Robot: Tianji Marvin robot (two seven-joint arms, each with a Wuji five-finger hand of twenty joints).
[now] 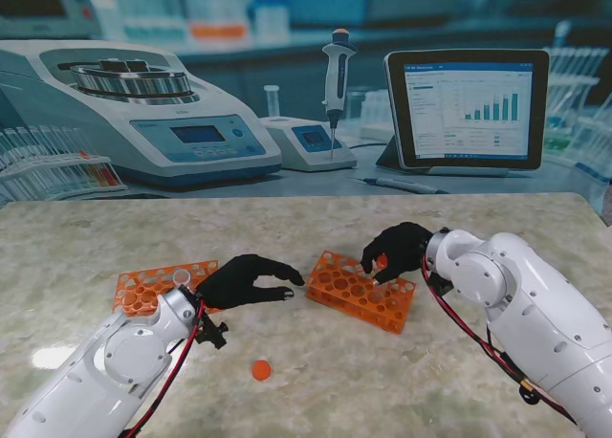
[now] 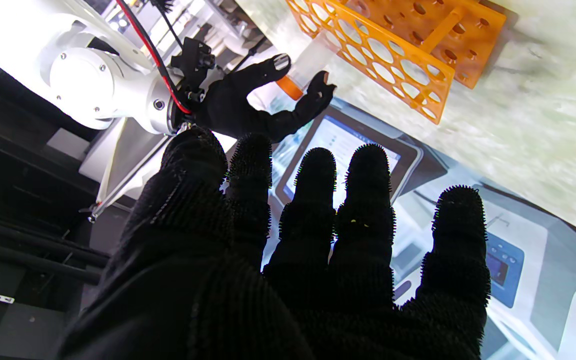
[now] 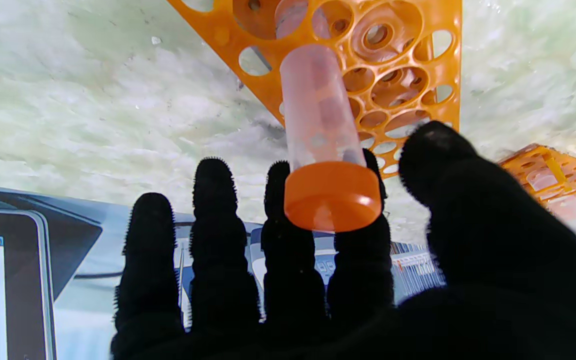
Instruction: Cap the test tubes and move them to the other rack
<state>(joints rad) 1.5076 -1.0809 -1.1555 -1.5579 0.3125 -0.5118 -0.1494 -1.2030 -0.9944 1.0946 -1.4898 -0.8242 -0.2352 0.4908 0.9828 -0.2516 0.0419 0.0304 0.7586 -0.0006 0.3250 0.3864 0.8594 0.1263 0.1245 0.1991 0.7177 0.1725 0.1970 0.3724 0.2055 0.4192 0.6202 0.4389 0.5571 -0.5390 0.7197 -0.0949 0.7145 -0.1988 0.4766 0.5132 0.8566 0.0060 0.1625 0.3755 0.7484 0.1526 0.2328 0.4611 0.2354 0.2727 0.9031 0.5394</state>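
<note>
Right robot hand (image 3: 368, 260) pinches the capped test tube (image 3: 320, 125) over the orange rack (image 3: 408, 65); left robot hand (image 1: 251, 280) empty, fingers spread. Best keep it vertical, centred over one hole.

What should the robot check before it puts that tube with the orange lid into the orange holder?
1. Orange cap on the clear plastic test tube: ok, it sits on the tube's end.
2. Right hand holding the tube: ok, fingertips pinch it near the cap.
3. Tube over the orange plastic rack with round holes: ok, though which hole cannot tell.
4. Left hand out of the way: ok, open, beside the rack, holding nothing.
5. Second orange rack still has a tube waiting: ok, one clear tube stands there.
6. Loose orange cap on the marble table: ok, lying nearer to me.
</note>
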